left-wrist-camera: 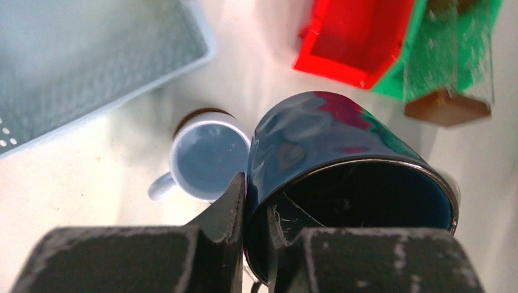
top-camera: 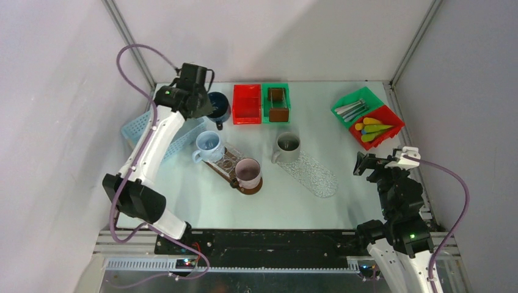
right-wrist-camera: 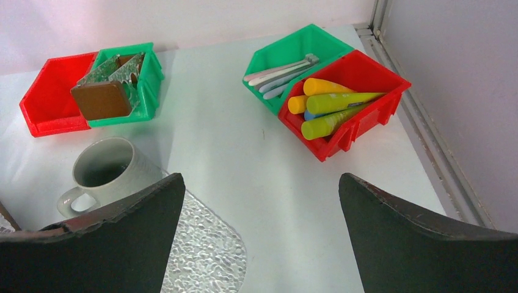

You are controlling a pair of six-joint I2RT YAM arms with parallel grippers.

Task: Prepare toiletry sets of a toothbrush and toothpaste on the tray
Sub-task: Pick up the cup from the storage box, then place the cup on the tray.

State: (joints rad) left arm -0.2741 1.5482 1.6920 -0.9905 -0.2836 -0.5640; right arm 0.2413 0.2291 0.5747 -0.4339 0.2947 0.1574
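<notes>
Pale toothbrushes (top-camera: 351,108) (right-wrist-camera: 278,73) lie in a green bin at the back right. Yellow, lime and blue toothpaste tubes (top-camera: 372,129) (right-wrist-camera: 333,104) fill the red bin beside it. A clear textured tray (top-camera: 314,174) (right-wrist-camera: 204,244) lies mid-table with a grey mug (top-camera: 287,146) (right-wrist-camera: 107,168) on its far end. My right gripper (top-camera: 363,163) (right-wrist-camera: 261,189) hangs open and empty right of that tray, short of the bins. My left gripper (top-camera: 211,113) (left-wrist-camera: 256,201) is shut on the rim of a dark blue mug (left-wrist-camera: 317,140), one finger inside it.
A light blue mug (top-camera: 209,145) (left-wrist-camera: 204,152) and a pinkish mug (top-camera: 248,173) stand on a brown tray (top-camera: 226,162). A light blue basket (top-camera: 137,129) sits at the left. An empty red bin (top-camera: 247,104) and a green bin (top-camera: 277,102) holding a clear-sided object with brown ends stand at the back.
</notes>
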